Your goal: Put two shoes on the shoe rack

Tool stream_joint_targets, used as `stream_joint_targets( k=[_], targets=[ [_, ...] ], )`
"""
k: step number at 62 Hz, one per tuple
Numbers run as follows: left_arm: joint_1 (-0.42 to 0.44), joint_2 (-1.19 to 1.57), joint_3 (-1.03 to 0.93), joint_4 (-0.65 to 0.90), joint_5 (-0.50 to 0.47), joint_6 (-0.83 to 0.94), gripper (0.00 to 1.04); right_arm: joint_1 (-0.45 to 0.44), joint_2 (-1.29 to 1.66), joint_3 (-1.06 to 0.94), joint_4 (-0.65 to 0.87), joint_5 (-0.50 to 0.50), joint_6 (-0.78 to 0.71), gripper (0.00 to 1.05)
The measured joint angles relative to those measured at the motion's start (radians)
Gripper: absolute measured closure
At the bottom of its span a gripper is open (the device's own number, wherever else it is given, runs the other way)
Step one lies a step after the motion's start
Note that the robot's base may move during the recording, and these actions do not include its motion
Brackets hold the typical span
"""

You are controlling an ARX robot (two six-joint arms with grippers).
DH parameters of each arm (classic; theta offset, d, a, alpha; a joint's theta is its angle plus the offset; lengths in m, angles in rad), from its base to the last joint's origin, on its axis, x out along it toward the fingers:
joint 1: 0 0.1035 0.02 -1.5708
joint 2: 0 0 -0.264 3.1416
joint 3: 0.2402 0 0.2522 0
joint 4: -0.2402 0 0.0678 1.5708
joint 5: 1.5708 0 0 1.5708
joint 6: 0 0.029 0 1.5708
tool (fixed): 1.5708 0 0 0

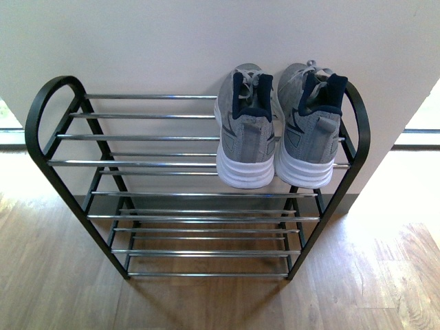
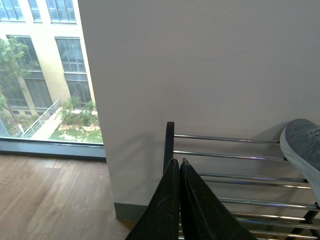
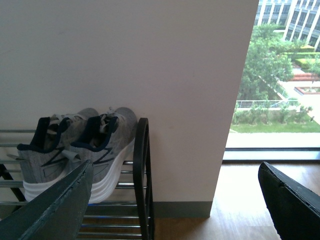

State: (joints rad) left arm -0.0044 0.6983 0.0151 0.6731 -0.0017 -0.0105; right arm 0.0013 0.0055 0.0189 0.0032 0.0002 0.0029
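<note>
The left end effector (image 2: 179, 162) is clenched, its two dark fingers (image 2: 162, 215) pressed flat together with nothing between them. Just beyond its tips rises one arched side frame of the low black metal shoe rack with thin chrome bars (image 1: 137, 137); the bars run away from that frame, and at their far end from this end effector the grey toe of one shoe shows.

The right end effector (image 3: 175, 167) is released, its dark fingers (image 3: 50, 210) spread wide and holding nothing; the rack's other arched side frame stands ahead of it, between the two fingers.

The two grey knit lace-up sneakers with thick white soles and dark lining (image 1: 245, 141) sit ahead of the right end effector, past one finger and just inside that frame. They rest side by side on the top tier, close together, toes towards the plain white wall (image 1: 172, 41) and heels outward, well apart from the left end effector.

The rack stands on a light wooden floor (image 1: 55, 289) against the wall; beyond each end effector, to the outer side of the wall, a window (image 2: 45, 75) shows buildings and greenery.
</note>
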Motion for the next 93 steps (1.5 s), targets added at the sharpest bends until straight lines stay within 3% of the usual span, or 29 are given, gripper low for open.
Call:
stream_joint_targets(
  k=[26,70,77,93],
  targets=[
    [0.0,-0.296,-0.001,-0.273,0.001,0.0,1.04,0.0,0.0,0.0,0.0,0.0,0.0,0.09],
    [0.0,-0.521,-0.001,-0.495,0.001,0.0,1.04,0.0,0.0,0.0,0.0,0.0,0.0,0.09],
    [0.0,-0.653,-0.001,-0.658,0.002,0.0,1.04,0.0,0.0,0.0,0.0,0.0,0.0,0.09],
    [0.001,-0.681,-0.001,-0.673,0.002,0.0,1.04,0.0,0.0,0.0,0.0,-0.001,0.0,0.09]
  ],
)
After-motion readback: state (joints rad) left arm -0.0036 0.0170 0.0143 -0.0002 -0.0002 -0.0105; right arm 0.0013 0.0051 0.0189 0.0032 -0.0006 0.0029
